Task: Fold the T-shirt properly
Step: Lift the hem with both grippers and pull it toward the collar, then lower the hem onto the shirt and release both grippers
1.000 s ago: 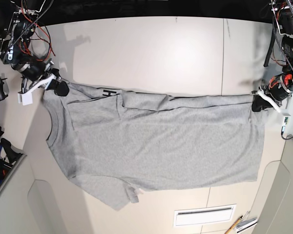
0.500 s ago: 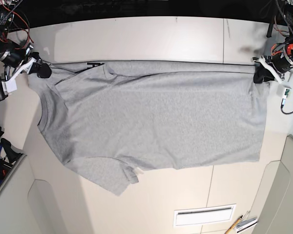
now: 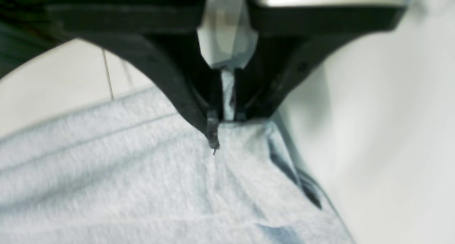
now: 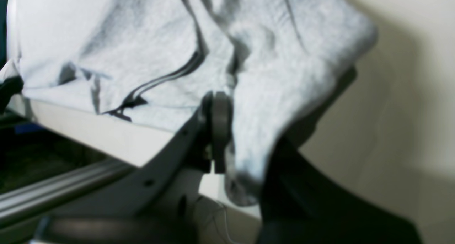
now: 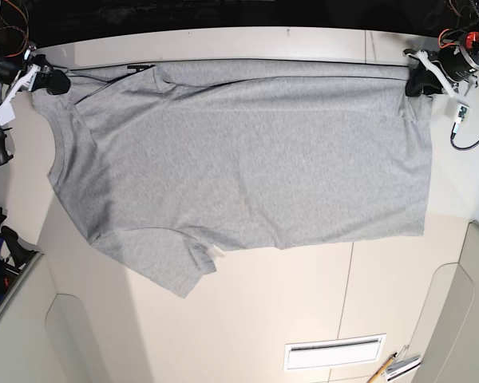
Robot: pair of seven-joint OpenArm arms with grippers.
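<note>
A: Base view, count?
B: One T-shirt (image 5: 255,159), grey, stretched between two pincers over one pale bench (image 5: 247,319). Left pincer (image 5: 419,82) at the view's right, pinching one upper corner; right pincer (image 5: 57,81) at the view's left, pinching the other. Top edge nearly straight between; one loose flap at lower left.
A: Other stock?
B: One white rectangular panel (image 5: 334,353) near the bottom. Beside it, one slim pencil-like item (image 5: 389,365), cut off by the frame. One scrap of black print (image 5: 140,69) at the top edge, rest of any lettering hidden. Cannot tell how much cloth touches the bench.
A: Left wrist view?
B: One pincer, two dark fingers (image 3: 213,105), pressed together on a strip of grey cloth. Creases below the grip; one dark-shadowed opening between layers at right, unseen from the base. Blurred throughout; shirt cut off at left and bottom.
A: Right wrist view, last?
B: One thick bunch of cloth, pinched, covering much of the fingers. Same black print, partly tucked under a fold. Far left, one dark fingertip at the opposite corner, cropped. Below, one thin pale cable (image 4: 226,224), absent from base view.
</note>
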